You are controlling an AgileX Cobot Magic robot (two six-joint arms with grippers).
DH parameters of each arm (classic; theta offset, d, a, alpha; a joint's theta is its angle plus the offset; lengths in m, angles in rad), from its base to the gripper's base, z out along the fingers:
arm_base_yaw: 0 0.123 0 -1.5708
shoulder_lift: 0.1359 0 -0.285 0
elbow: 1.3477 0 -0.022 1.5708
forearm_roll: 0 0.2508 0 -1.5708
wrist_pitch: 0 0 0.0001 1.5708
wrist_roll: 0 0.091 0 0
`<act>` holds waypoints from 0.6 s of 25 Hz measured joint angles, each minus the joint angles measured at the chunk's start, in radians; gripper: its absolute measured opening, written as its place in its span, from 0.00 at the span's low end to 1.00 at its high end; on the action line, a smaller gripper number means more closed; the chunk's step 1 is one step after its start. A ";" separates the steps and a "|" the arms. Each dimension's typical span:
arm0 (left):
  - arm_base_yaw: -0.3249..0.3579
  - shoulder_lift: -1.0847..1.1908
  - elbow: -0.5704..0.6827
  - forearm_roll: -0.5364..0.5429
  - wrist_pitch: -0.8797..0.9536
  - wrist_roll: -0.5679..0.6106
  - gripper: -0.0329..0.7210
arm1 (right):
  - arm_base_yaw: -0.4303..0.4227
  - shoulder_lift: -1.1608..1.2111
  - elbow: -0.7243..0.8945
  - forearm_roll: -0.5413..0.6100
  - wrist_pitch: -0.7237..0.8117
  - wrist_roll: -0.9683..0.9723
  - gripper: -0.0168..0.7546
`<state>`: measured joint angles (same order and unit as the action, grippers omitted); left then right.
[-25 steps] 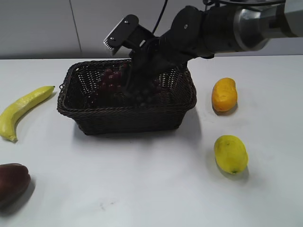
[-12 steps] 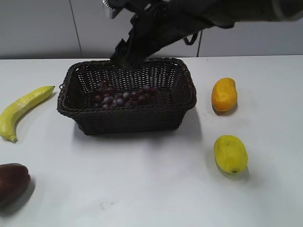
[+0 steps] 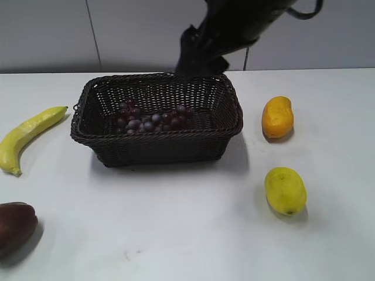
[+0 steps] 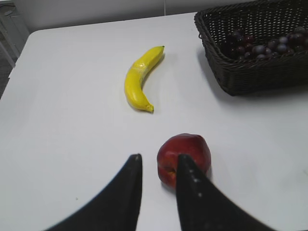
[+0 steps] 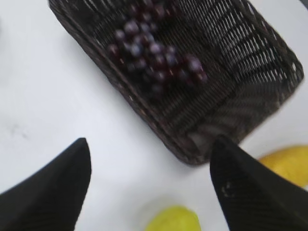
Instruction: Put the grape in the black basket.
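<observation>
The grape is a long dark red-purple bunch lying inside the black basket at the table's middle back. My right gripper hangs above the basket's back right rim, apart from the bunch. In the right wrist view its jaws are wide open and empty, with the grape and basket below. My left gripper is open and empty, high over the table. The left wrist view shows the basket and grape at top right.
A yellow banana lies left of the basket. A dark maroon fruit sits front left. An orange mango and a lemon lie right of the basket.
My right gripper let go of the grape bunch in the basket, then rose and moved right and back. The bunch now lies flat in the basket.
</observation>
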<state>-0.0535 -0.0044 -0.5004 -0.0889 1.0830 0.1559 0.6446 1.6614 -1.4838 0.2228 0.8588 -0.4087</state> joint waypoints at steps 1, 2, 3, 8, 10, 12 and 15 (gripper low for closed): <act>0.000 0.000 0.000 0.000 0.000 0.000 0.35 | 0.000 -0.017 0.000 -0.064 0.054 0.063 0.78; 0.000 0.000 0.000 0.000 0.000 0.000 0.35 | 0.000 -0.032 0.000 -0.126 0.094 0.112 0.78; 0.000 0.000 0.000 0.000 0.000 0.000 0.35 | 0.000 -0.043 0.000 -0.172 0.137 0.166 0.78; 0.000 0.000 0.000 0.000 0.000 0.000 0.35 | -0.029 -0.112 0.013 -0.287 0.244 0.312 0.77; 0.000 0.000 0.000 0.000 0.000 0.000 0.35 | -0.047 -0.147 0.048 -0.305 0.257 0.331 0.77; 0.000 0.000 0.000 0.000 0.000 0.000 0.35 | -0.068 -0.192 0.097 -0.335 0.265 0.346 0.77; 0.000 0.000 0.000 0.000 0.000 0.000 0.35 | -0.101 -0.267 0.201 -0.359 0.260 0.372 0.77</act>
<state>-0.0535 -0.0044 -0.5004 -0.0889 1.0830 0.1559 0.5434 1.3943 -1.2830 -0.1367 1.1186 -0.0363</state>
